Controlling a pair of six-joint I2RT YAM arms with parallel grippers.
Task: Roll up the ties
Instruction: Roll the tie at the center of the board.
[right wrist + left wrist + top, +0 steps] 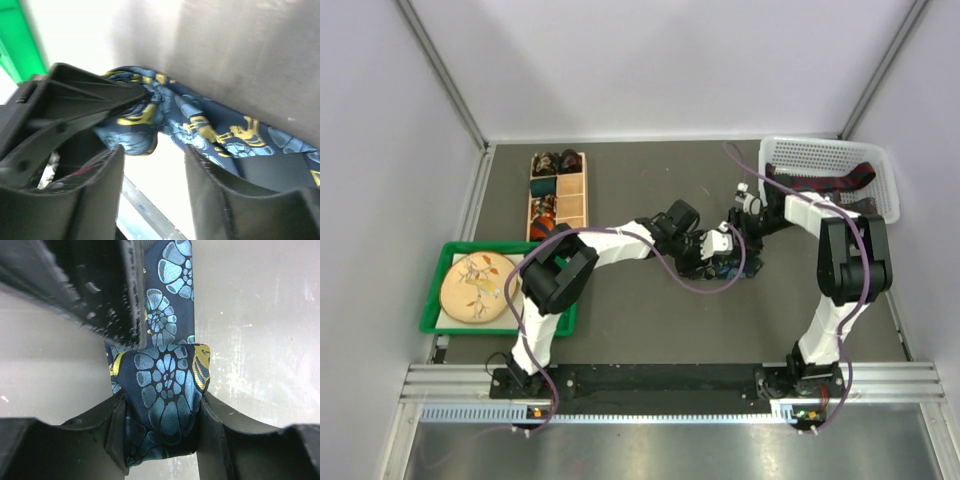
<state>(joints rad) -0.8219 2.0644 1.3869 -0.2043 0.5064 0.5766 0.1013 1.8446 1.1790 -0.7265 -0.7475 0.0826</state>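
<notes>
A dark blue tie with pale blue flowers and yellow marks (165, 385) lies mid-table (725, 268), its near end rolled into a small coil. My left gripper (161, 432) is shut on that coil, one finger on each side. The unrolled length runs away from the coil across the grey table. My right gripper (154, 155) is open just beside the coil, nothing between its fingers, and the tie (210, 130) passes just beyond its tips. In the top view the left gripper (708, 248) and the right gripper (735, 228) meet over the tie.
A white basket (820, 155) at the back right holds a dark red and navy tie (840, 182). A wooden compartment box (570, 205) at the back left holds rolled ties (548, 165). A green tray (450, 255) with a round tan disc (478, 288) sits near left.
</notes>
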